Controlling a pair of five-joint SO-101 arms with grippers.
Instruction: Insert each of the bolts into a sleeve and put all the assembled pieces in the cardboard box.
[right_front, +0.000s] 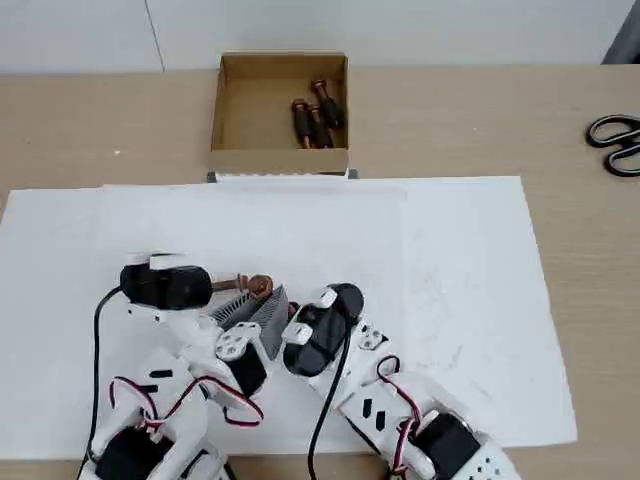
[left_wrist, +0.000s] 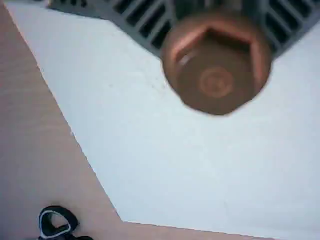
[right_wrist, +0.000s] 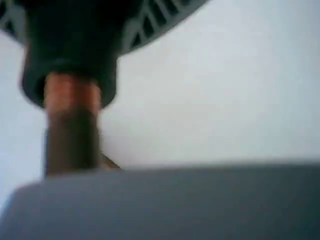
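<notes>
**Spotter:** Your left gripper (right_front: 262, 298) is clamped on a copper bolt (right_front: 255, 286). In its wrist view the bolt's hex head faces the camera, right against a ribbed grey finger (left_wrist: 135, 17).

**Operator:** And the right one?

**Spotter:** Your right gripper (right_front: 293, 318) sits just beside the left one, over the white paper (right_front: 450, 260), with the two tips almost meeting. It looks closed on a black sleeve (right_wrist: 70, 45), and a copper shaft (right_wrist: 72, 125) sticks out of the sleeve's end.

**Operator:** Is that shaft the bolt my left gripper holds?

**Spotter:** You can't tell that from these views. The arms hide the spot where the two grippers meet.

**Operator:** Where's the box?

**Spotter:** The cardboard box (right_front: 280, 160) stands on the counter (right_front: 100, 120), touching the paper's far edge and well apart from both of your grippers. A small cluster of assembled pieces (right_front: 315, 118) lies in its right half, close together. A pair of scissors (right_front: 615, 143) rests at the counter's right edge, off the paper.
</notes>
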